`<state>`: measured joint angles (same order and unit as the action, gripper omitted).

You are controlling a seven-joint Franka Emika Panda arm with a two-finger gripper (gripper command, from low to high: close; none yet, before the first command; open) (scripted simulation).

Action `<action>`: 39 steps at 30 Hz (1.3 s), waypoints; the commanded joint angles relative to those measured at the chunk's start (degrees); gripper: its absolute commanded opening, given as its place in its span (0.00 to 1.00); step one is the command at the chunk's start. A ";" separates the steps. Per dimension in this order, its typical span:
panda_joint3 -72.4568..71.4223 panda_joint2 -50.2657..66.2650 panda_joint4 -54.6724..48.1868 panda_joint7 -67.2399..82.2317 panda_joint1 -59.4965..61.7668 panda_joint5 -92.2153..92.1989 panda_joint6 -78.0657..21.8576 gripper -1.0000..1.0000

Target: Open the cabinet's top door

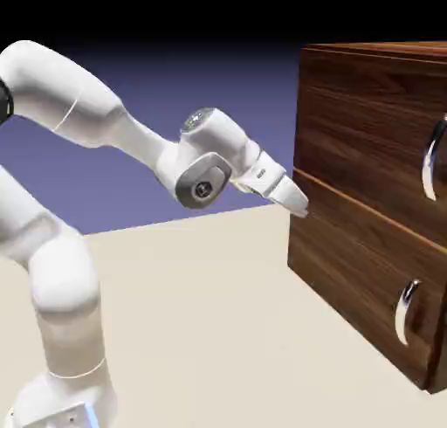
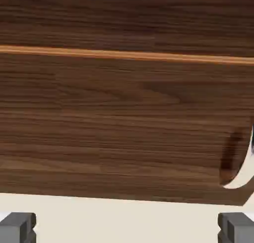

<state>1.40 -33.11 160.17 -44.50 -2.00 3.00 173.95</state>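
Pale cream tabletop (image 1: 201, 330), plain and matte, runs under me and the cabinet (image 1: 367, 199). Behind it, backdrop (image 1: 157, 190) blue-violet, fading to black up top. No texture on either that I can make out.

Cabinet: dark walnut grain, at the exterior view's right, cut off by the frame edge. Top door (image 1: 367, 138) is the upper panel, closed, curved chrome handle (image 1: 429, 160) near the exterior view's right edge. Lower panel (image 1: 358, 269) sits beneath, its own curved silver handle (image 1: 405, 313). Thin orange-brown strip (image 1: 371, 210) between the two.

My jaws (image 2: 127, 228): wide open, nothing between them, grey tips at the bottom corners of the hand view. In the exterior view they slant down toward the cabinet front, near the strip; touching or apart, can't tell from there.

Exterior view only: the top door's handle, my white arm (image 1: 140, 138), the backdrop. Hand view only: both fingertips (image 2: 16, 228) and the gap between. It also gives the lower panel close up, the lower handle cut off at the right edge, a dark reddish shadow (image 2: 231, 155) beside it.
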 commanded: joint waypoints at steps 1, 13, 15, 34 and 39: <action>1.16 -0.38 -0.69 -1.70 -1.09 2.50 -0.05 1.00; 15.08 -4.91 -8.96 -22.06 -14.13 32.40 -0.66 1.00; 17.40 -5.66 -10.34 -25.45 -16.30 37.38 -0.76 1.00; 39.44 -12.83 -23.44 -57.68 -36.94 84.72 -1.72 1.00; 45.24 -14.72 -26.89 -66.16 -42.37 97.18 -1.97 1.00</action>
<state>46.64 -47.83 133.28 -110.66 -44.37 100.18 171.97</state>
